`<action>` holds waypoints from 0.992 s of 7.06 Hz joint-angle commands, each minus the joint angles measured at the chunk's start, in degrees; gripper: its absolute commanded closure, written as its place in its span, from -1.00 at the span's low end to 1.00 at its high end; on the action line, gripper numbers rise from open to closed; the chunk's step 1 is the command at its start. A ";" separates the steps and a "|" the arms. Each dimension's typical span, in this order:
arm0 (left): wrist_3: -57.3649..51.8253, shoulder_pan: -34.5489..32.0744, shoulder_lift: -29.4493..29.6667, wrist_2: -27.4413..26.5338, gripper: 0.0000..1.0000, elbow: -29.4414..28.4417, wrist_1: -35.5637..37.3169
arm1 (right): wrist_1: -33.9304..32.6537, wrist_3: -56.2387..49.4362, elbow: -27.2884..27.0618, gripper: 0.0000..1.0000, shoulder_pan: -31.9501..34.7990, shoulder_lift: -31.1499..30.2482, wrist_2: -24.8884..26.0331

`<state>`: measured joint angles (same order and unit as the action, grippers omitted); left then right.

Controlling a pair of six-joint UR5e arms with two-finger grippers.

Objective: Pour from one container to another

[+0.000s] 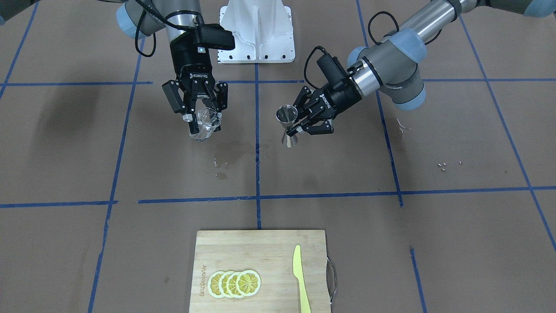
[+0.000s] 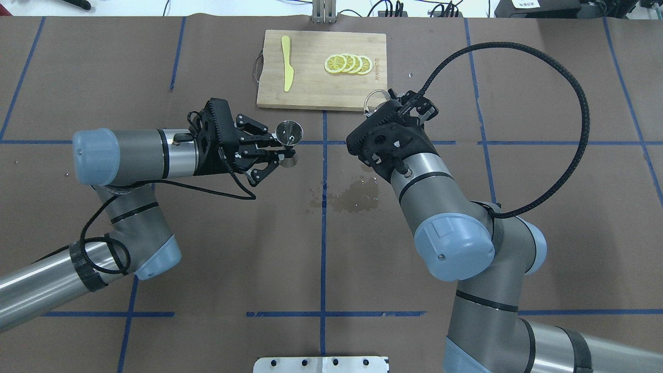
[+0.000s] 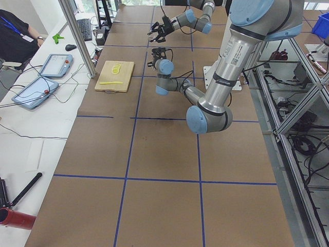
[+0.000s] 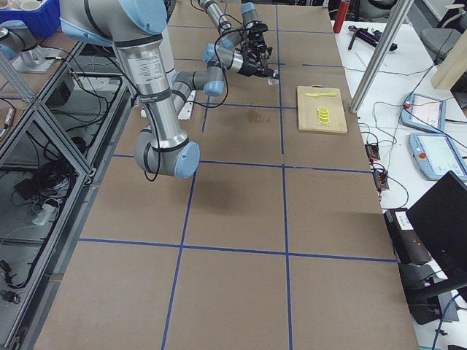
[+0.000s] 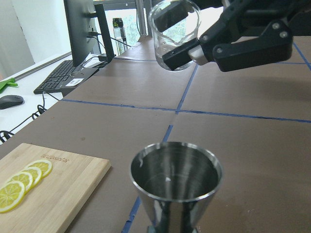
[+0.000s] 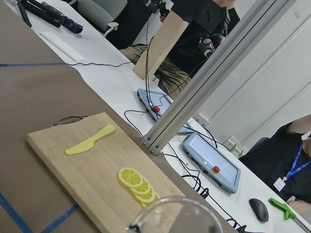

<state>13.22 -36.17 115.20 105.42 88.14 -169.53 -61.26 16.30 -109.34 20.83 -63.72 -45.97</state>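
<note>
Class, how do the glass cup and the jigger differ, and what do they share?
The glass cup is clear, the jigger shiny steel. The cup is straight-walled, the jigger hourglass-waisted. The right gripper holds the cup, the left gripper the jigger. Both are small open vessels.

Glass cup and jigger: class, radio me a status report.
Right tool shut on glass cup. Left tool shut on jigger, upright. Both aloft, apart, nothing between. Wet patch on table.

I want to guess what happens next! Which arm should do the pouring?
Right. The right gripper is shut on the glass cup, held above the table. The left gripper holds the jigger upright, mouth up. They are apart, so the cup probably must come closer first.
</note>
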 commanded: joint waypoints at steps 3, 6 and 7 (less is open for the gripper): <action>3.56 -2.05 -14.86 -0.21 1.00 7.03 -6.21 | 0.00 -0.04 0.00 1.00 0.00 -0.61 0.09; 8.71 -5.48 -25.96 -3.35 1.00 10.10 -14.04 | 0.09 -0.04 0.00 1.00 0.00 -0.87 0.00; 11.01 -5.40 -28.51 -8.08 1.00 11.08 -14.51 | 0.09 -0.04 -0.09 1.00 0.00 -0.79 0.00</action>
<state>21.15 -41.25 90.18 101.77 97.82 -182.40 -61.20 16.26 -109.35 20.83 -64.54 -45.96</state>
